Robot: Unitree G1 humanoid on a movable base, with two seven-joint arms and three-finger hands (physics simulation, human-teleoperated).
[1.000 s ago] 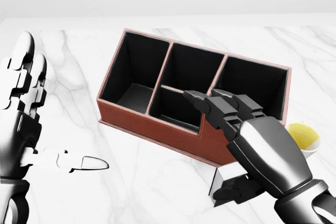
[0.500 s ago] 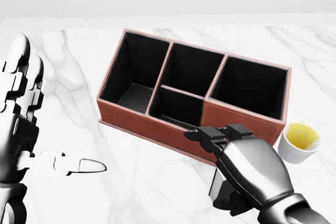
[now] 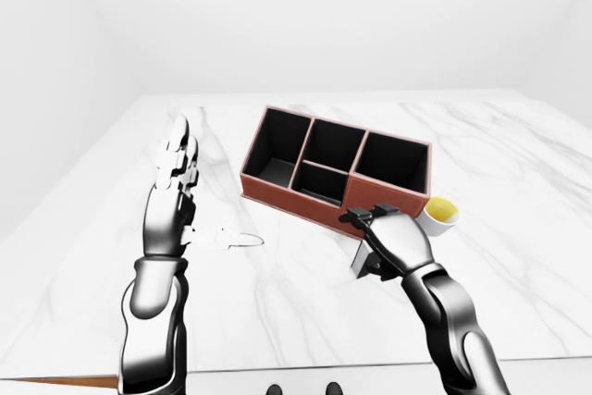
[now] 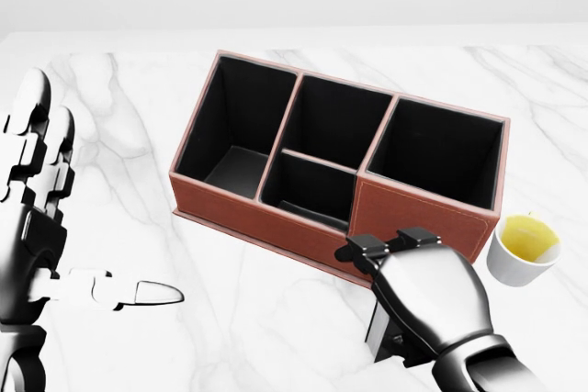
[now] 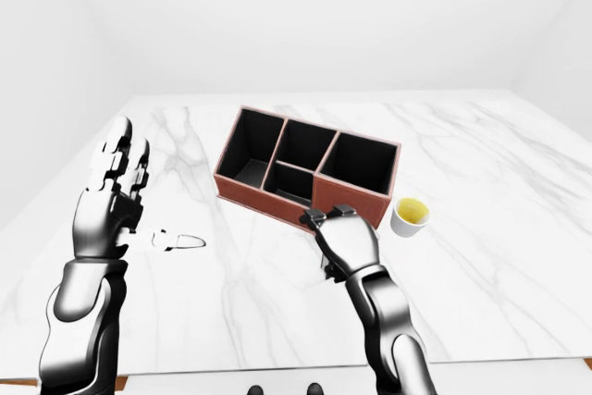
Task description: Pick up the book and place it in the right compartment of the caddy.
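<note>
The brown caddy with black compartments stands on the white marble table, in the middle of the head view. Its right compartment holds nothing. The book is a small pale slab just below the caddy's near wall, mostly hidden under my right hand. My right hand sits on top of it with fingers curled down and the thumb against its side. My left hand is open and upright at the left edge, thumb pointing right, holding nothing.
A white cup of yellow liquid stands right of the caddy's lower right corner, close to my right hand. The marble table spreads wide to all sides, with its near edge at the bottom of the left-eye view.
My right hand has drawn back from over the caddy and come down onto the book, its fingers curling. The left hand has sunk slightly. The caddy has not moved.
</note>
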